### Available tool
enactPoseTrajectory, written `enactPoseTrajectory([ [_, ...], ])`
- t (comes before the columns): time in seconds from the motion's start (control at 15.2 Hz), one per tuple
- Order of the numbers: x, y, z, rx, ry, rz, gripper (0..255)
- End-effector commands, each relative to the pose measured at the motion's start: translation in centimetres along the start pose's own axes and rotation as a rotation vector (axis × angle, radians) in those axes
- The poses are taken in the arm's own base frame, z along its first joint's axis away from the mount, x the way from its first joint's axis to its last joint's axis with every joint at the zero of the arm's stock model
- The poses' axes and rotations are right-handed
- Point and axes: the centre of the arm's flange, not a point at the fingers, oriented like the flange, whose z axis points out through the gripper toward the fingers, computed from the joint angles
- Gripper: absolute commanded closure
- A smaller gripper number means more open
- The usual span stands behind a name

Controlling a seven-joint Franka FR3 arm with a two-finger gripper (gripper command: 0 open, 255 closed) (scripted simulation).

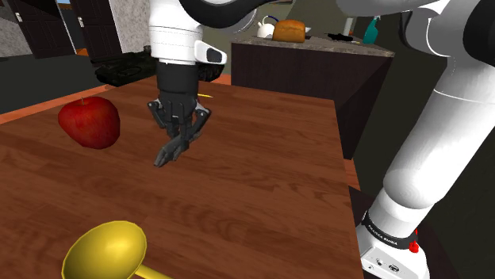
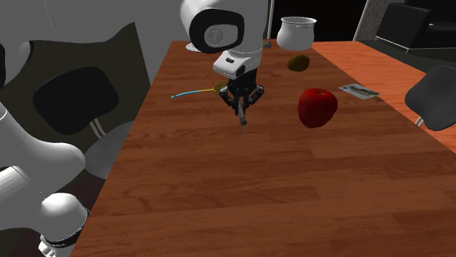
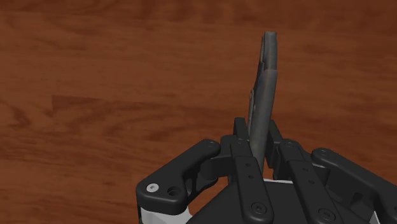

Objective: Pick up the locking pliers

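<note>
While the black gripper (image 1: 183, 131) clasps the dark grey locking pliers (image 1: 168, 152) tightly between its fingers, they hang slanting down over the brown wooden table (image 1: 262, 186). A red apple (image 1: 89, 121) sits nearby.

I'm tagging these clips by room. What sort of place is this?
Probably a kitchen or dining area at home: a wooden table with an apple and a white pot on it, and a dark counter beyond it carrying a bread loaf.
</note>
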Motion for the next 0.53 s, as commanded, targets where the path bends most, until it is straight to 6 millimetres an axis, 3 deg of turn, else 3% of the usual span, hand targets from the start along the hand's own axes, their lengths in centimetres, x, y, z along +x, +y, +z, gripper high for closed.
enactPoseTrajectory([
  [0.0,-0.1,0.0,-1.1,0.000,0.000,0.000,255],
  [0.33,-0.6,0.0,-3.7,0.000,0.000,0.000,255],
  [0.46,-0.6,0.0,-3.8,0.000,0.000,0.000,255],
])
